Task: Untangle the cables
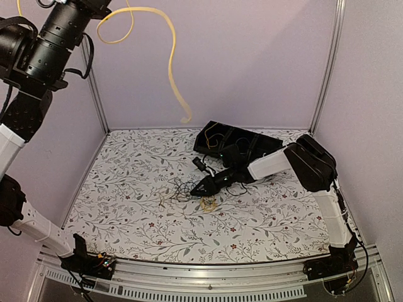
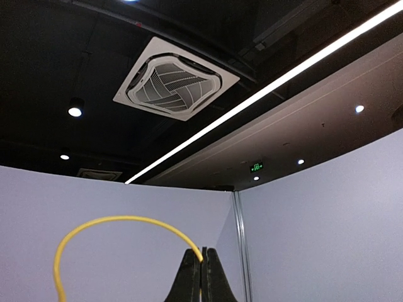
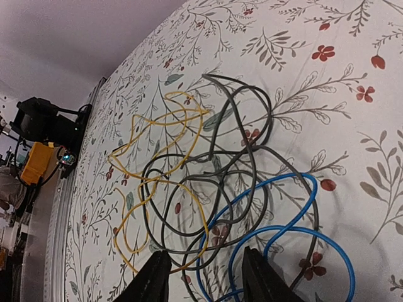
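- Top external view showed the left arm (image 1: 44,44) raised high at the rear left. The yellow cable (image 1: 171,38) curved away from it, and its free end hung in the air well above the table (image 1: 138,220). We judged it was held up there to keep it clear of the other strands.
- Left wrist view showed the left gripper (image 2: 201,255) pointing upward, its jaws pressed together on that yellow cable, which arched off to the left.
- We found the tangle (image 1: 181,189) lying flat on the patterned table near its middle, in front of the black tray (image 1: 239,141).
- Right wrist view showed the right gripper (image 3: 206,277) set low at the tangle's edge. Its jaws stood apart and clamped nothing, with loops passing through the gap between them.
- We noted a blue wire (image 3: 296,189) looped nearest the fingers, a grey wire (image 3: 252,107) coiled through the middle, and a thin yellow wire (image 3: 157,119) woven across it on the far side.
- We judged the right gripper was placed to single out one strand. The crossings were tight, so closing there risked catching two.
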